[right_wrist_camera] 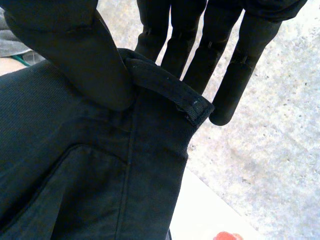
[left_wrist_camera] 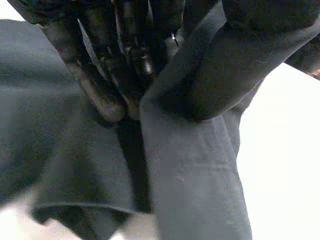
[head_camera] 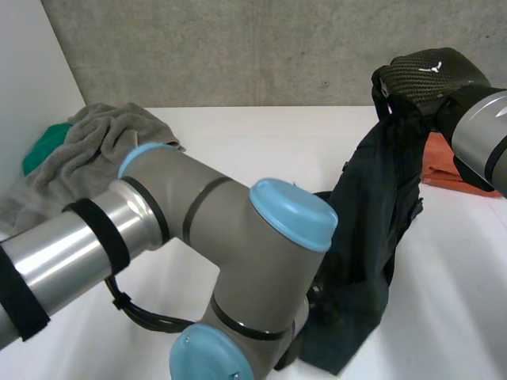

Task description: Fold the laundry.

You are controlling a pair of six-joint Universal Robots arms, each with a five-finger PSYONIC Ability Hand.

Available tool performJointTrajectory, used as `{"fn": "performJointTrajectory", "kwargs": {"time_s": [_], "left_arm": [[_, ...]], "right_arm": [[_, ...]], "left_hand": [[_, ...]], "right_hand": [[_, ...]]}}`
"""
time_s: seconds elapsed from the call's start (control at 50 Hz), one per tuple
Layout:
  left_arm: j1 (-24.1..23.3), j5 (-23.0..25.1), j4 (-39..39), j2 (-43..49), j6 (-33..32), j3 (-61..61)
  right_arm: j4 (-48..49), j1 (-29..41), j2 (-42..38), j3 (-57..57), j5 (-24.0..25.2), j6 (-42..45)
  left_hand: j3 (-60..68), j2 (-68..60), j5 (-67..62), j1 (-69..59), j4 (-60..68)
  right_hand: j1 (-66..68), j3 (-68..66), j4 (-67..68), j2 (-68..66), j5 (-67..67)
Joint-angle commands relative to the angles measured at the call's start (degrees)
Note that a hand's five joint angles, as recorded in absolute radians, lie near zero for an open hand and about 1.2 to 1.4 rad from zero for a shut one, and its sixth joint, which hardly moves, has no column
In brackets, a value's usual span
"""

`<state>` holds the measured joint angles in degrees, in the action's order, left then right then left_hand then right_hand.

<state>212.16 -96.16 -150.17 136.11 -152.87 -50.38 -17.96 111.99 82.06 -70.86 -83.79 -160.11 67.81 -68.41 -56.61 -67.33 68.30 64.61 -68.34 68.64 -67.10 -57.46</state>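
Left arm [head_camera: 198, 237] looms closest; the left hand [left_wrist_camera: 131, 47] has fingers [left_wrist_camera: 102, 92] and thumb clamped on a fold of the black garment [head_camera: 372, 229], low at the table [head_camera: 261, 150]. The right hand [head_camera: 428, 75] pinches its waistband between thumb and fingers, held high. A grey towel [head_camera: 95, 146] lies far left.

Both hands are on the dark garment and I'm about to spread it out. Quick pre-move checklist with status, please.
1. Right hand grip: thumb and fingers pinch the dark garment's banded edge, held high: ok.
2. Left hand grip: fingers and thumb pinch a fold of it: ok.
3. Which part the left hand holds: cannot tell.
4. Garment hanging free: lower end looks to rest on the white table: not ok.
5. Cloth smooth between hands: bunched in folds: not ok.
6. Other laundry out of the way: grey towel and orange cloth lie off to the sides: ok.
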Motion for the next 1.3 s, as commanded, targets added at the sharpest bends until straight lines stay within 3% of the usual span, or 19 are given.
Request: {"fn": "performJointTrajectory", "kwargs": {"time_s": [0.02, 0.14, 0.3, 0.52, 0.64, 0.76, 0.86, 1.0, 1.14, 1.3], "left_arm": [[7.1, -2.4, 1.9, -11.2, -4.4, -2.4], [17.4, 0.4, 1.5, -29.5, -17.0, -5.3], [23.5, 2.6, 1.1, -44.6, -28.3, -0.2], [24.6, 2.6, 5.4, -47.6, -29.0, 13.7], [24.9, 1.9, 5.5, -47.3, -29.1, 20.9], [26.3, 2.2, 5.1, -42.1, -29.7, 23.8], [28.5, 2.5, 2.3, -34.7, -30.6, 22.8], [31.5, 3.4, -8.3, -18.5, -31.6, 23.3], [32.8, 7.2, -16.6, -0.9, -32.1, 30.9], [33.4, 7.0, -20.1, 13.6, -33.2, 42.1]], "right_arm": [[-0.6, -2.7, 0.7, -0.3, 1.3, 1.1], [-1.8, -6.7, 3.5, 0.5, 6.7, 2.9], [-3.0, -11.6, 8.6, 3.6, 10.0, 0.2], [-3.0, -15.7, 15.8, 9.5, 12.4, -12.1], [-2.4, -16.8, 16.0, 13.0, 12.6, -16.6], [-2.4, -13.8, 10.8, 15.7, 12.0, -18.0], [-2.3, -11.3, 5.1, 15.0, 7.5, -16.0], [2.5, -8.1, -5.1, 12.0, 1.5, -11.4], [17.8, -2.9, -15.6, 9.9, -5.1, -5.9], [40.3, -1.5, -28.1, 10.1, -13.3, 7.3]], "left_hand": [[12.2, -11.6, -13.4, -12.7, 11.7], [12.2, -11.6, -13.4, -12.7, 11.7], [12.2, -11.6, -13.4, -12.7, 11.7], [12.2, -11.6, -13.4, -12.7, 11.7], [12.2, -11.6, -13.4, -12.7, 11.7], [12.2, -11.6, -13.4, -12.7, 11.7], [12.2, -11.6, -13.4, -12.7, 11.7], [12.2, -11.6, -13.4, -12.7, 11.7], [12.2, -11.6, -13.4, -12.7, 11.7], [12.2, -11.6, -13.4, -12.7, 11.7]], "right_hand": [[15.4, -11.7, 11.4, -12.9, -12.5], [15.4, -11.7, 11.4, -12.9, -12.5], [15.4, -11.7, 11.4, -12.9, -12.5], [15.4, -11.7, 11.4, -12.9, -12.5], [15.4, -11.7, 11.4, -12.9, -12.5], [15.4, -11.7, 11.4, -12.9, -12.5], [15.4, -11.7, 11.4, -12.9, -12.5], [15.4, -11.7, 11.4, -12.9, -12.5], [15.4, -11.7, 11.4, -12.9, -12.5], [15.4, -11.7, 11.4, -12.9, -12.5]]}}
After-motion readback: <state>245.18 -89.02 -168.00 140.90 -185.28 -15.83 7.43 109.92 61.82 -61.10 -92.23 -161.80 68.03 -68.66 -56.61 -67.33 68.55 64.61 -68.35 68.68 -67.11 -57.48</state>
